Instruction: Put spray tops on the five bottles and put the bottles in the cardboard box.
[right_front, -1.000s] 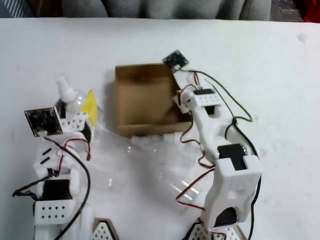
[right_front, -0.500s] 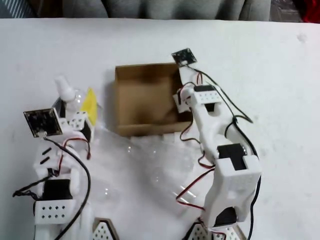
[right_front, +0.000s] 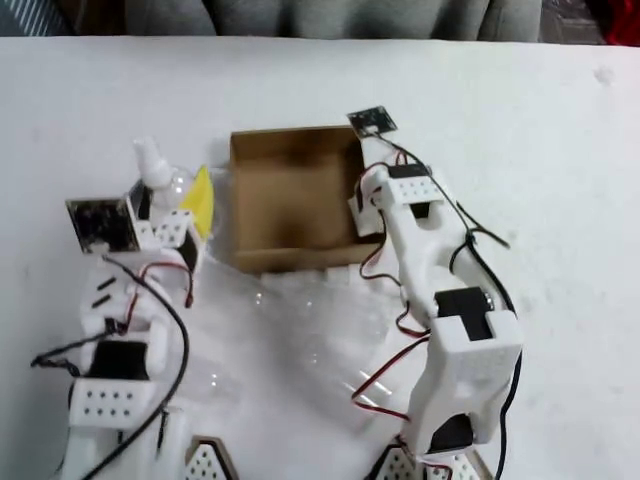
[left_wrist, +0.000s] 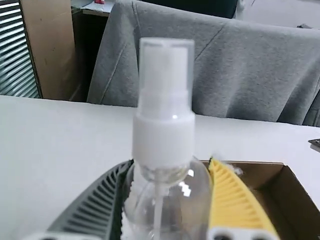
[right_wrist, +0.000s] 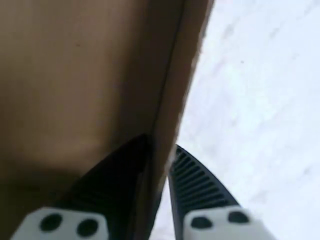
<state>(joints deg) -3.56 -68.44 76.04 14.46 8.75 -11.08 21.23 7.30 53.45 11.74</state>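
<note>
A clear bottle with a white spray top stands upright in my left gripper, shut on it between a grey and a yellow finger. From above, the left gripper holds that bottle just left of the open cardboard box. My right gripper is at the box's right wall. Up close, the right gripper is shut on that wall, one black finger inside and one outside. The box's corner lies beyond the yellow finger.
Clear plastic items, hard to tell apart, lie on the white table in front of the box, around. Grey chair backs stand behind the far table edge. Open table lies to the right and behind the box.
My left arm has carried the bottle a little to the right, nearer the box's left wall. The right wrist has shifted slightly to the right at the box wall.
</note>
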